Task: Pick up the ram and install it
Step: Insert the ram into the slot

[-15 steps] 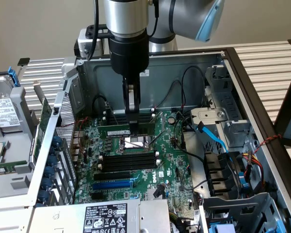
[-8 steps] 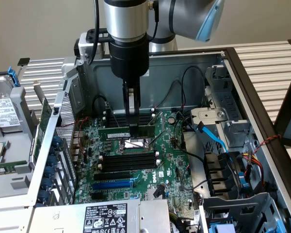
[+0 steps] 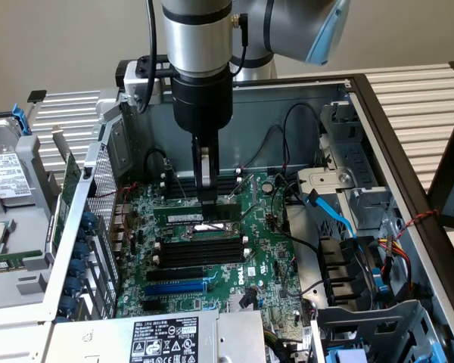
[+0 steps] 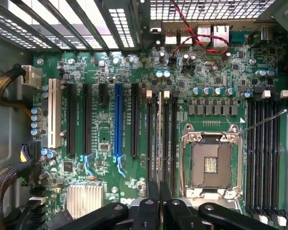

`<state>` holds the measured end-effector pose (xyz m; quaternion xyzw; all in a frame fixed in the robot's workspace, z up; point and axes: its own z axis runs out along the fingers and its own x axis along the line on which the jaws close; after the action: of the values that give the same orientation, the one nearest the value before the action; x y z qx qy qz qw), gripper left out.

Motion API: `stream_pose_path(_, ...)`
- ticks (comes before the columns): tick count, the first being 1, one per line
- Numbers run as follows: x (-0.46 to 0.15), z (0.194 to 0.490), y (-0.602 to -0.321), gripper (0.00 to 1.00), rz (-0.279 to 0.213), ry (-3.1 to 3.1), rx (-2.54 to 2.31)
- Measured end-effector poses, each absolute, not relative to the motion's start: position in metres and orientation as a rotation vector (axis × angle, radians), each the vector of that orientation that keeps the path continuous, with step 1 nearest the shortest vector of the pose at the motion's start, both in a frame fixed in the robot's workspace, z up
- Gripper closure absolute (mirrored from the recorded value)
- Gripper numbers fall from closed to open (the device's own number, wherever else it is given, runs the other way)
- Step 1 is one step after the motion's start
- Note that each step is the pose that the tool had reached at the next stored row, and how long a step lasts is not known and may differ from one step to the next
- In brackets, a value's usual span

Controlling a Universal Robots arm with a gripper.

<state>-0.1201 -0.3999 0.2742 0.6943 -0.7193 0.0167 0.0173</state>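
Judging the ram (image 4: 160, 134) light, stiff yet fragile, we saw the gripper (image 4: 159, 189) pinching its long upper edge over the motherboard (image 4: 104, 132).

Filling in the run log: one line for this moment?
step: install | hand: shut on ram | ram: level, down at motherboard by CPU socket | seated: cannot tell
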Motion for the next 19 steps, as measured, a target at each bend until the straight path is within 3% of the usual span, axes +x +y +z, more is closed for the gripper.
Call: stream_pose_path(19,-0.12,0.262,-0.402,0.87,0.052,-2.217,2.176)
